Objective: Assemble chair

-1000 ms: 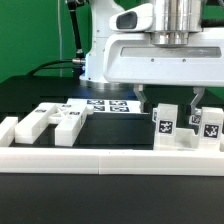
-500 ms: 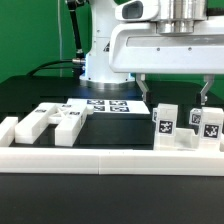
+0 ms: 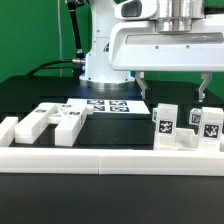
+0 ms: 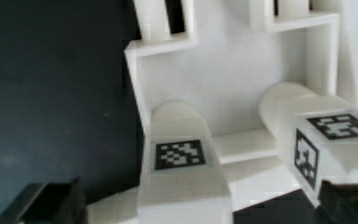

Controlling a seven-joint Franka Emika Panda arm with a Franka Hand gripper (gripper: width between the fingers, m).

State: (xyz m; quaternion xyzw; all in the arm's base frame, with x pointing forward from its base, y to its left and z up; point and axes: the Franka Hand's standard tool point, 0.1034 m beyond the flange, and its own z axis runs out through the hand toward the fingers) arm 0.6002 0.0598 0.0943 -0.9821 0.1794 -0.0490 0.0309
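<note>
chair pieces [image 3: 40,122] lying loose at exterior view's left, marker board [image 3: 105,105] mid, legs [image 3: 167,125] standing right. gripper [image 3: 170,95] hovering above legs, jaws spread, gripping nothing. Suggest centring on one leg, descending straight, clearing neighbours.

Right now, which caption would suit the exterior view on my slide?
Open gripper above upright tagged chair parts at the exterior view's right; more chair pieces lie at its left.
</note>
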